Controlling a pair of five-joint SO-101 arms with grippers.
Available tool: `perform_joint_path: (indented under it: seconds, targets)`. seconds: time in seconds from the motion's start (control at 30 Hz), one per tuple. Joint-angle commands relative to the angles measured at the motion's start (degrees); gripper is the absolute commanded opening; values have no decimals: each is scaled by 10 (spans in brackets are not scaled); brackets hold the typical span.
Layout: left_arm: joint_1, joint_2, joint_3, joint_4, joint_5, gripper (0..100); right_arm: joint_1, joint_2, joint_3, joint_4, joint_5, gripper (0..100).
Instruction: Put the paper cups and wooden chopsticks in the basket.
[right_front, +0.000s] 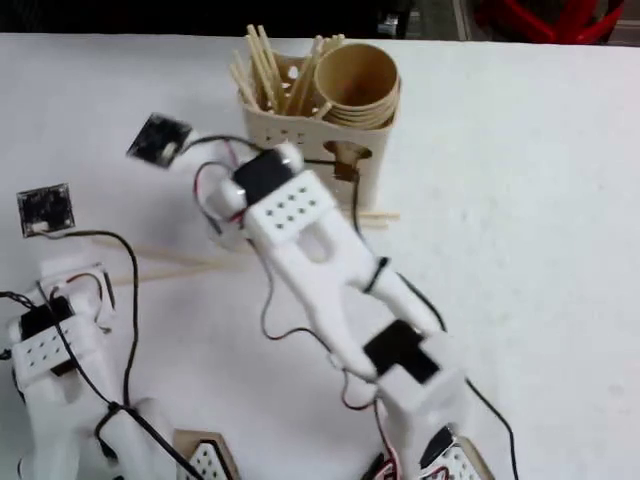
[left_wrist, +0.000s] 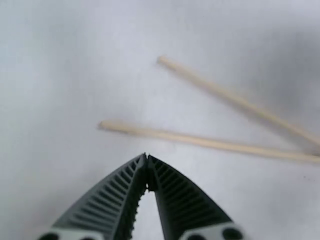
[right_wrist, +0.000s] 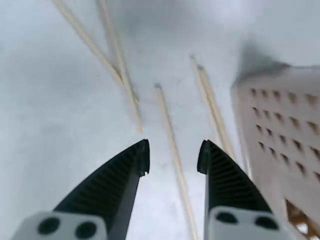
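Chopstick (right_wrist: 165, 115) lies below the spread right gripper (right_wrist: 173, 154); a shallow pinch could roll it against the basket (right_wrist: 280, 130) just beside. Left gripper (left_wrist: 147, 160) is pressed together, empty.

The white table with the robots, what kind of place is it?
Probably a robot practice lab: two wired robot arms at a white table, with paper cups and chopsticks in a basket.
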Motion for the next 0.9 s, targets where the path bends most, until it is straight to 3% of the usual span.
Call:
perform_joint_path:
  seconds: [0.0,0.13,0.43,0.87]
  targets:
    - [-27,-16,-16,-11,18,23,-27,37,-4,-37,28,214]
    - [-30,-16,-16,-11,18,23,-52,93,-4,-92,47,260]
    - [-30,-16,-16,-11,18,23,-69,172,-6,-185,47,261]
    - [-29,-16,-16,-11,18,23,-74,284,-126,-137,48,230]
